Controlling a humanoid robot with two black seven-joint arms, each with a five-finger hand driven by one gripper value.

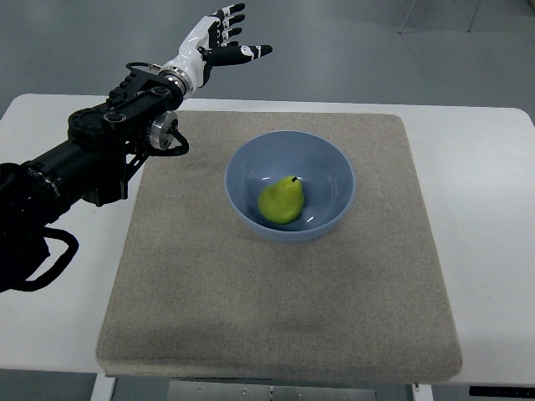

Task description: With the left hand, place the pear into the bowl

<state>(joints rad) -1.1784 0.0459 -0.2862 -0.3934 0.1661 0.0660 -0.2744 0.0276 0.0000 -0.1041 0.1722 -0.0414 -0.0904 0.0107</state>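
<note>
The left arm (92, 159) came in from the left edge, black and jointed, and reached up over the far left corner of the desk (493, 192). Its robot hand (219, 38), white with black fingers, hung beyond the far edge of the desk, above the grey floor (351, 42). The fingers were spread and relaxed, with nothing in them. A grey mat (209, 292) covered most of the white desk. Right of the arm, on the far middle part of the mat, stood a blue bowl (328, 167). The pear (281, 201), yellow-green, lay inside the bowl, toward its near side, with the stem pointing to the far side. The robot hand was well apart from the bowl and the pear.
</note>
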